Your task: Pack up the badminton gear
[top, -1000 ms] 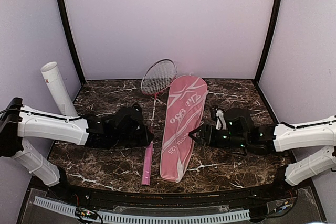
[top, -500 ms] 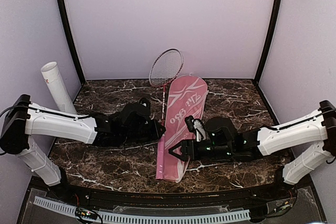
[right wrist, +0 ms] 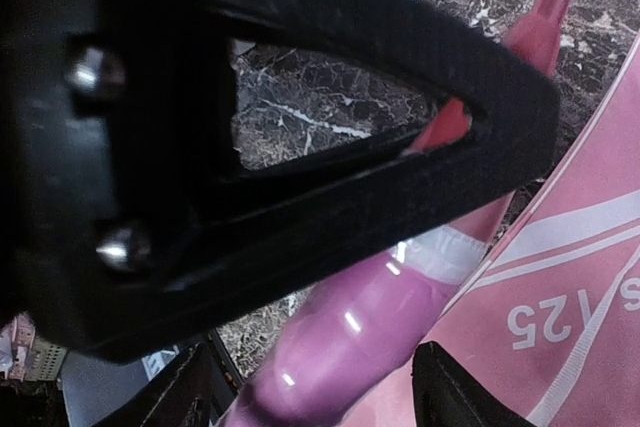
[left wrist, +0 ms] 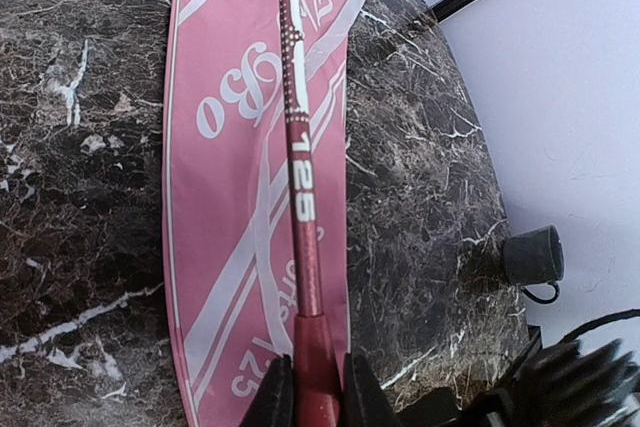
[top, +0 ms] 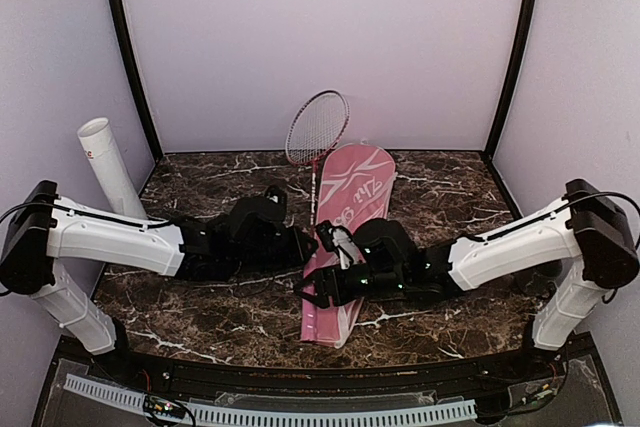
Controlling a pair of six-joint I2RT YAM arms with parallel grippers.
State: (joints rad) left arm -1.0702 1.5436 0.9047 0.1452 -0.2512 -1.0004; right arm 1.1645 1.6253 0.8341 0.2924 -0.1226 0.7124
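Racket (left wrist: 300,177) shaft tracks bag's (left wrist: 215,197) left edge.

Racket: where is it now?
Top view, centre: racket tilts up over the bag's left edge, head toward the back wall, shaft clamped in the left gripper.

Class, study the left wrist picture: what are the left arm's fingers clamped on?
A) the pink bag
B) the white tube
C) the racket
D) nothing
C: the left fingers pinch the red racket at the base of its shaft. The pink bag lies ungripped behind it, and the white tube stands apart at the left.
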